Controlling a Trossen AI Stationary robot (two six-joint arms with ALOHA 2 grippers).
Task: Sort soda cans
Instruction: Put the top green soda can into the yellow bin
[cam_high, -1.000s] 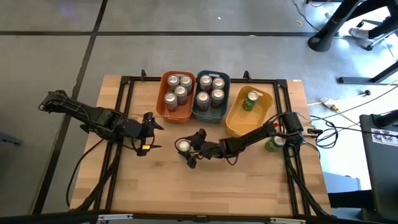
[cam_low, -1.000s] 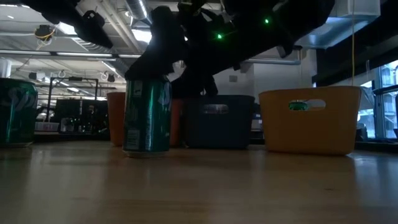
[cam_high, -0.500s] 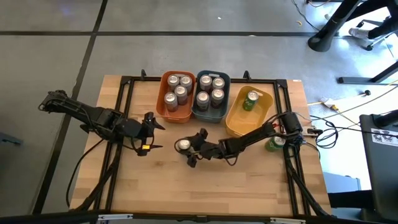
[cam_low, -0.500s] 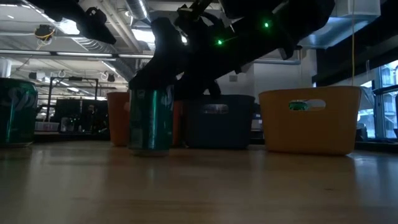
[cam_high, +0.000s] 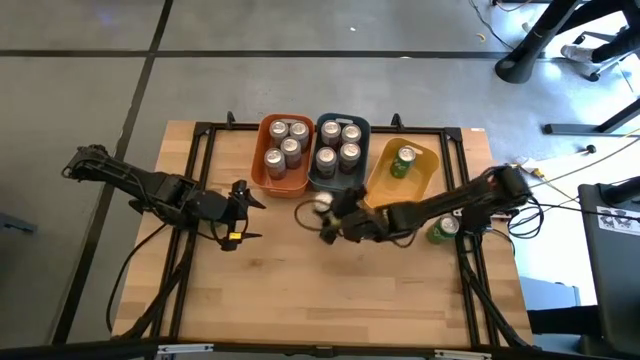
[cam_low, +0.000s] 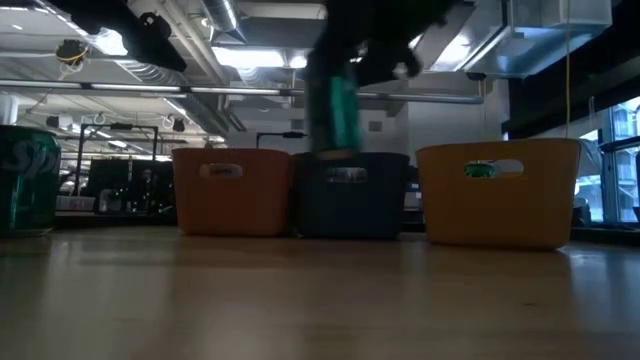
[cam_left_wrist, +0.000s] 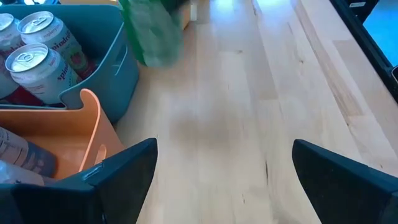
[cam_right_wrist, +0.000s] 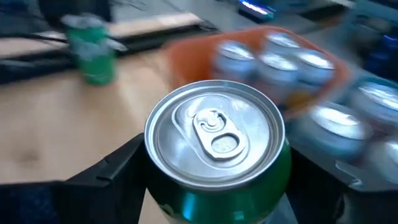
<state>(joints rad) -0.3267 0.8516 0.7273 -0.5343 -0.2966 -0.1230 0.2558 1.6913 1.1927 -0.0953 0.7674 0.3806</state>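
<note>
Right gripper (cam_high: 322, 208) holds a green can (cam_right_wrist: 214, 149) by its side wall, jaws clenched, raised above the table near the grey-blue bin (cam_high: 338, 182). Thin, smooth metal likely dents and slips; grip mid-body, moderately. Left gripper (cam_high: 238, 210) waits with jaws released.

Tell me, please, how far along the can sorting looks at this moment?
Mostly done: four cans fill the orange bin, four the grey-blue bin, one green can the yellow bin. In hand: the right gripper holds a lifted green can. Left: a green can beside the yellow bin. The left gripper waits open.
</note>
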